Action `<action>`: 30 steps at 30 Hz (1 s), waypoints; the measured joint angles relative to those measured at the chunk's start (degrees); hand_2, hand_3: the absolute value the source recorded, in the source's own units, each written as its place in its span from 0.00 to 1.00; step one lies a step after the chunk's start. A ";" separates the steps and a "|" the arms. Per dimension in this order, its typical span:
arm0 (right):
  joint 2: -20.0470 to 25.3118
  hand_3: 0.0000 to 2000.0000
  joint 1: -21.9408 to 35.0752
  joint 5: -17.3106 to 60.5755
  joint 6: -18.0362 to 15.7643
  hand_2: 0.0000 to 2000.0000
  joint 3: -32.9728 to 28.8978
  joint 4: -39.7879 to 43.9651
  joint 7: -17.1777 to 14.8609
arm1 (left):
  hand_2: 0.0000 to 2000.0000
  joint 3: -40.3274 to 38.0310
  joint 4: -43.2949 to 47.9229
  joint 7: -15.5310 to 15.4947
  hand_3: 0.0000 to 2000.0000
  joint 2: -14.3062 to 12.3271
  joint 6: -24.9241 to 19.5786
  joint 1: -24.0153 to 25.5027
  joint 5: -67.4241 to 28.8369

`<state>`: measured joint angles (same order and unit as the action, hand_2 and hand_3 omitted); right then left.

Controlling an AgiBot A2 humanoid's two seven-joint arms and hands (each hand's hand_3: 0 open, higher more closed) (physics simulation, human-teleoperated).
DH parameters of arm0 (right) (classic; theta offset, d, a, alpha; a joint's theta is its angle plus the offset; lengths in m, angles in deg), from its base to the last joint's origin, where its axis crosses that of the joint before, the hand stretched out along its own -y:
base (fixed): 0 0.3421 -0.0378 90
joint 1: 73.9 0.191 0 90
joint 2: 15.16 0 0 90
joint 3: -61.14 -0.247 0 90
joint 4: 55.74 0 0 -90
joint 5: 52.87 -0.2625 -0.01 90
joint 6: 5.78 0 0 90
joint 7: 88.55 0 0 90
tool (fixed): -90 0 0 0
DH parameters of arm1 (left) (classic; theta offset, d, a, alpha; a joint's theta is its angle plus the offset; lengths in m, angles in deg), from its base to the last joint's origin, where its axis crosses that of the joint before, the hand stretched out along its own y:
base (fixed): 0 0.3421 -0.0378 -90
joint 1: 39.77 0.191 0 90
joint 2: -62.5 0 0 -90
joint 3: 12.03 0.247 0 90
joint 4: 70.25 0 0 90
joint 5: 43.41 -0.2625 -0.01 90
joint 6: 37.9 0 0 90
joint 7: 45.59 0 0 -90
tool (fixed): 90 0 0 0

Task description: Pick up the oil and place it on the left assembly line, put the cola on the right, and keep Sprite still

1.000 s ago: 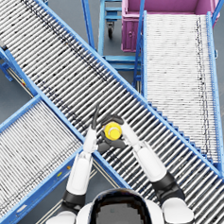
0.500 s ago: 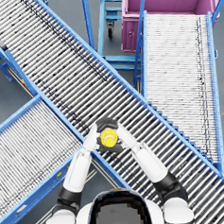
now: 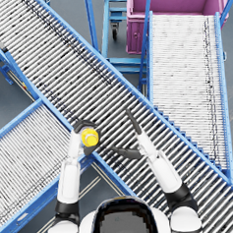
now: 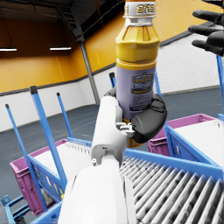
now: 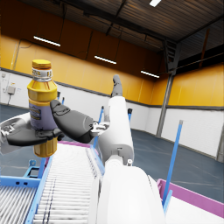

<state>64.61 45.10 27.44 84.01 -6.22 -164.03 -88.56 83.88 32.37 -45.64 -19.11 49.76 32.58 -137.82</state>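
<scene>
Since half a second ago the oil bottle [image 3: 89, 137] has travelled off the middle of the long roller conveyor [image 3: 136, 87] to its left edge, carried by the left hand [image 3: 80, 127], and the right hand [image 3: 128, 151] has come off it.

You now have the bottle in the left hand alone. In the left wrist view the left hand [image 4: 146, 120] is wrapped round the lower half of the bottle [image 4: 135, 74], fingers closed firmly on the body, while the shoulder and yellow cap stand free above. The bottle's long axis is upright, cap towards the head camera. It is held in the air, above the long conveyor's blue left rail, just where the left assembly line [image 3: 27, 154] meets that rail.

Your right hand holds nothing. Its fingers [image 4: 210, 33] are spread and stand apart from the bottle, over the rollers of the long conveyor, on the side away from the left line.

What the next move turns on, as I judge it: the left line lies further out from the long conveyor's left rail, on the same side as the arm that already has the bottle. So you should only need to carry on outward with the left arm until the bottle is over the left line's rollers, then lower it with its axis kept vertical. Rollers make unsteady footing for a tall bottle, so watch for a tilt as you let go.

No cola or Sprite shows in these views.
</scene>
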 measured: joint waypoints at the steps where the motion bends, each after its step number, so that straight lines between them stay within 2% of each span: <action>1: 0.29 0.00 0.12 0.00 0.06 0.00 -0.75 -0.40 0.00 | 1.00 -2.68 -0.01 0.00 1.00 -0.07 0.07 0.79 0.00; 8: 1.75 0.00 0.49 -0.02 0.20 0.00 -5.42 -0.79 0.00 | 1.00 -19.31 -0.48 0.08 1.00 -2.43 0.14 6.99 0.03; 13: 3.27 0.00 1.78 -0.03 0.21 0.00 -6.60 1.19 0.00 | 1.00 -29.12 -5.06 0.12 1.00 -4.27 0.21 9.99 0.03; 14: 3.53 0.00 1.97 -0.03 0.21 0.00 -6.65 1.37 0.00 | 0.32 -30.64 -6.35 0.12 0.84 -4.44 0.20 10.31 0.03; 15: 3.77 0.00 2.13 -0.03 0.21 0.00 -6.67 1.43 0.00 | 0.00 -32.10 -7.54 0.13 0.67 -4.60 0.72 10.59 0.04; 19: 4.29 0.00 2.07 -0.03 0.21 0.00 -6.92 1.51 0.00 | 0.00 -36.79 -10.76 0.08 0.02 -5.08 1.92 11.45 0.06; 22: 4.74 0.00 2.12 -0.03 0.21 0.00 -6.47 1.83 0.00 | 0.00 -40.06 -10.38 0.07 0.00 -4.72 2.19 11.33 0.05; 26: 5.21 0.00 2.00 -0.03 0.21 0.00 -6.31 1.96 0.00 | 0.00 -44.14 -9.95 0.06 0.00 -1.32 2.30 9.08 0.07; 30: 5.97 0.00 2.49 -0.04 0.21 0.00 -7.78 2.22 0.00 | 0.00 -42.01 -6.62 0.06 0.00 0.32 2.33 7.85 0.07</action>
<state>70.58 47.59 27.40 84.22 -14.00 -161.81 -88.56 41.88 25.75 -45.59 -18.79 52.09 40.43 -137.74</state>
